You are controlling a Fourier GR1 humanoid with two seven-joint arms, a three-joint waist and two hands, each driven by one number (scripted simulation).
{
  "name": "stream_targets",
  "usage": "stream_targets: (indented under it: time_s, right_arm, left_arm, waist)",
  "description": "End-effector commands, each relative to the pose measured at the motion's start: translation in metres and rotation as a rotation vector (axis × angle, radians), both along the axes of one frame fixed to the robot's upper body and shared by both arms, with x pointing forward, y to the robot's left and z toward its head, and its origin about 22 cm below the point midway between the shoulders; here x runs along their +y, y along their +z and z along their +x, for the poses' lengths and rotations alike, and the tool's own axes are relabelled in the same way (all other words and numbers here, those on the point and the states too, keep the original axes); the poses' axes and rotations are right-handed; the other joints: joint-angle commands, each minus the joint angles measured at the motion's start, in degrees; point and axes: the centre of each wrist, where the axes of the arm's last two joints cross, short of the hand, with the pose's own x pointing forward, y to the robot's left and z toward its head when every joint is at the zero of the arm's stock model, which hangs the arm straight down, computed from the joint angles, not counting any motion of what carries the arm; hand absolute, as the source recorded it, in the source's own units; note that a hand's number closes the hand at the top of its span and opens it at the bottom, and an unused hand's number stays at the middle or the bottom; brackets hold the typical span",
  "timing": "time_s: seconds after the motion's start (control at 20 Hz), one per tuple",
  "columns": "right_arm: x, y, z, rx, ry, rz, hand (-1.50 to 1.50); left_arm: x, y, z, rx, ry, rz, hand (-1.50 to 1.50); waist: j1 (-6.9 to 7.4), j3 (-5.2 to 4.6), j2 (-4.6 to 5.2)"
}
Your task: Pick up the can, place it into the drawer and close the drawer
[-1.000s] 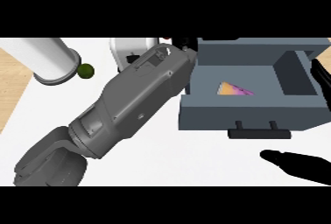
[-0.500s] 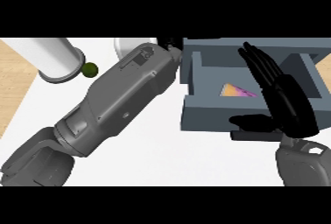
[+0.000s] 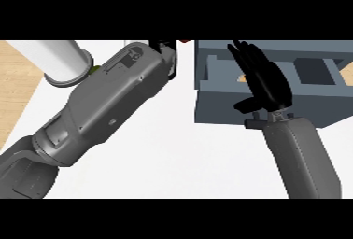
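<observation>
Risk first — the right hand [image 3: 267,84], fingers straight and flat, lies over the grey box-shaped drawer [image 3: 221,105], and a skewed push could jam it. The left hand [image 3: 167,45] is mostly hidden beyond its forearm; its fingers cannot be read. A can shows — exact place unknown.

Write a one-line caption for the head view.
Right hand flat on the grey drawer; left forearm stretches past it.

Left hand [image 3: 165,46] mostly hidden behind forearm [image 3: 110,100].
</observation>
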Motion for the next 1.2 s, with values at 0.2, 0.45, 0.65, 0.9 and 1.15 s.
stream_targets:
  time_s: [0.2, 0.45, 0.65, 0.9, 1.15]
  right_arm:
    - [0.008, -0.059, 0.03, 0.017, -0.071, -0.101, -1.5]
    - [-0.014, -0.067, 0.046, -0.031, -0.122, -0.13, -1.5]
    - [0.013, -0.069, 0.055, -0.057, -0.147, -0.11, -1.5]
    - [0.005, -0.069, 0.065, -0.101, -0.177, -0.125, -1.5]
    - [-0.005, -0.033, 0.088, -0.152, -0.207, -0.108, -1.5]
  left_arm:
    - [0.034, 0.012, -0.005, -0.012, 0.019, 0.008, -1.5]
    - [0.046, 0.012, -0.007, -0.01, 0.028, 0.001, -1.5]
    - [0.062, 0.014, -0.011, -0.006, 0.011, 0.006, -1.5]
    - [0.063, 0.016, -0.019, -0.002, 0.003, -0.014, -1.5]
    - [0.075, 0.024, -0.018, -0.012, 0.009, 0.005, -1.5]
  waist:
    - [0.34, 0.04, 0.12]
    - [0.66, 0.09, 0.61]
    - [1.04, 0.07, 0.66]
    - [1.38, 0.09, 0.76]
    - [2.44, 0.12, 1.31]
